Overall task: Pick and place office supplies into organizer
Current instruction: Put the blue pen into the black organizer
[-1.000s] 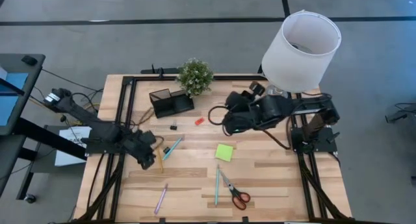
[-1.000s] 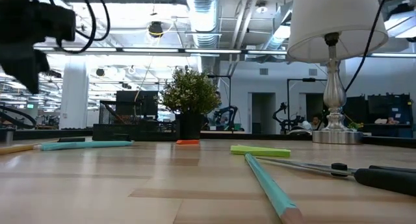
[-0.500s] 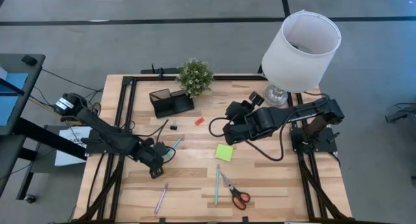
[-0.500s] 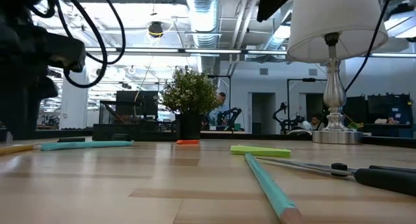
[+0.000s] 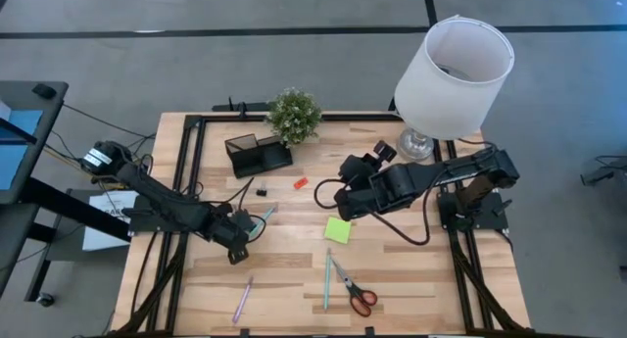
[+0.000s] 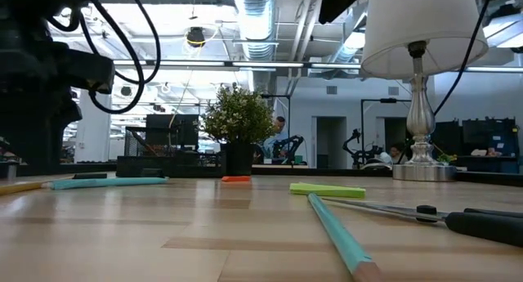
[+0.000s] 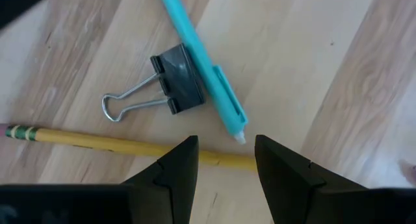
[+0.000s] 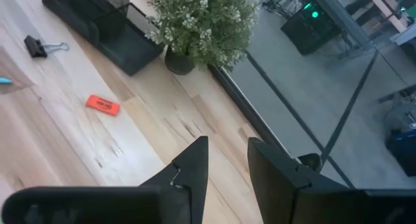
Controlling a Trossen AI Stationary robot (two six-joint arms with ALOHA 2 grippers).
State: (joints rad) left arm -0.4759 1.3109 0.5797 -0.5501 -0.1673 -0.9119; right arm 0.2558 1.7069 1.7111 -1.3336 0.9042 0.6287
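My left gripper (image 5: 238, 244) (image 7: 226, 160) is open and points down over the left part of the table. Below it lie a yellow pencil (image 7: 97, 141), a teal pen (image 7: 201, 68) (image 5: 263, 218) and a black binder clip (image 7: 177, 87); the pencil passes under one finger and across the gap. My right gripper (image 5: 343, 196) (image 8: 227, 164) is open in the air above the table's middle. The black organizer (image 5: 257, 154) (image 8: 104, 19) stands near the far edge. A lime sticky-note square (image 5: 338, 230), red-handled scissors (image 5: 355, 291), a second teal pen (image 5: 326, 277), a pink pen (image 5: 242, 299), a red piece (image 5: 301, 182) (image 8: 103, 105) and another binder clip (image 5: 262, 191) (image 8: 36, 45) lie flat.
A potted plant (image 5: 294, 115) stands beside the organizer at the far edge. A lamp with a white shade (image 5: 453, 73) stands at the far right, over my right arm. Bare wood (image 5: 421, 279) lies along the near right.
My left gripper has moved toward the near edge and a little right, and has come down over the pencil and teal pen. My right gripper has shifted a little toward the near edge. The supplies have stayed where they were.
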